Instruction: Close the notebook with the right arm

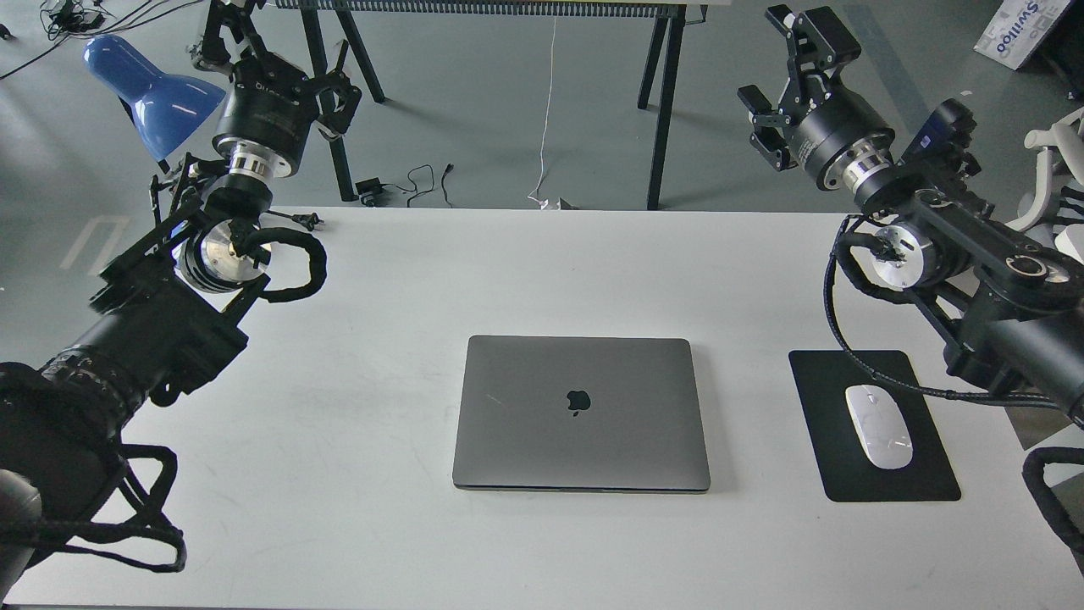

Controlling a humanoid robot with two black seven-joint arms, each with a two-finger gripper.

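Note:
The notebook [581,413] is a space-grey laptop lying flat on the white table [356,474], lid down, black apple logo facing up. My right arm [948,254] comes in from the right edge. Its gripper [786,66] is held high beyond the table's far right corner, well away from the notebook, with its two fingers apart and nothing between them. My left gripper [282,52] is raised past the far left corner beside the blue lamp, fingers spread and empty.
A black mouse pad [872,426] with a white mouse [878,425] lies right of the notebook, under my right arm. A blue lamp [152,95] stands at the far left. Table legs [662,102] and cables [415,182] are on the floor behind.

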